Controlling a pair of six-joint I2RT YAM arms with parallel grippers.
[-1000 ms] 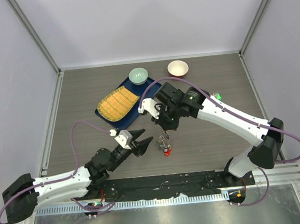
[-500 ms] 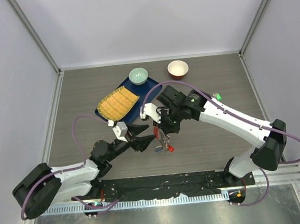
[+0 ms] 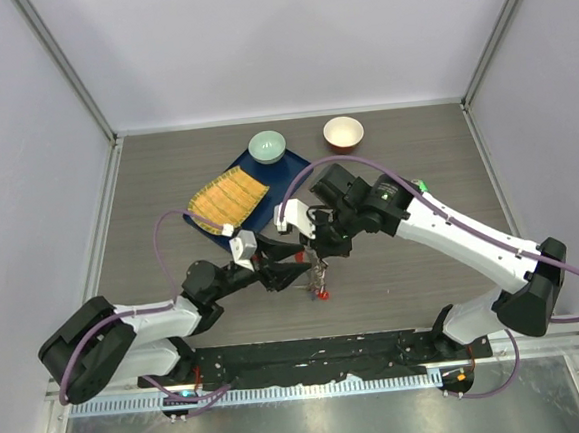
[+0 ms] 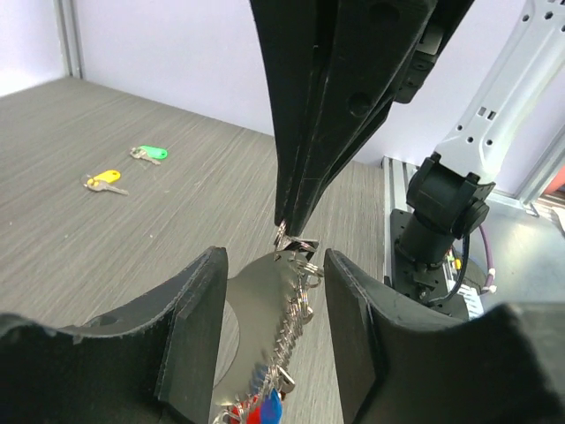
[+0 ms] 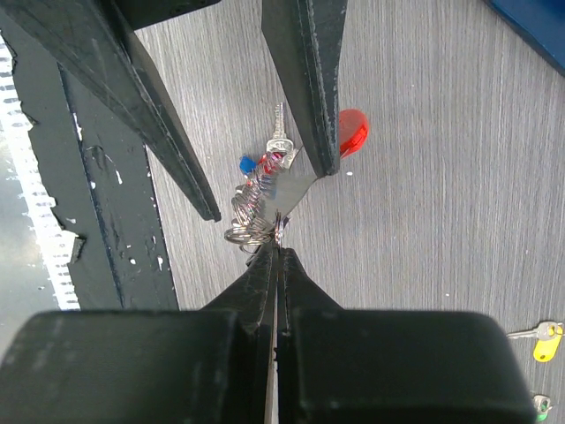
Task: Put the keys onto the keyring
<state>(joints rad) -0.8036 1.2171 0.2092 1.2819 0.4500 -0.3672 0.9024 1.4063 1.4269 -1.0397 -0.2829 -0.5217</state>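
Note:
The keyring hangs as a silver bunch of rings and chain, with a flat shiny plate, a blue tag and a red loop at its lower end. My right gripper is shut on its top ring and holds it over the table. My left gripper is open, its fingers on either side of the hanging keyring with a gap on each side. Two keys lie apart on the table: a yellow one and a green one.
A blue tray with a bamboo mat lies behind the grippers. A green bowl sits on its far corner. A white bowl stands to the right of it. The arm bases line the near edge.
My left gripper has moved up and to the right until its fingers straddle the hanging keyring. The right gripper, still holding the keyring, has shifted slightly.

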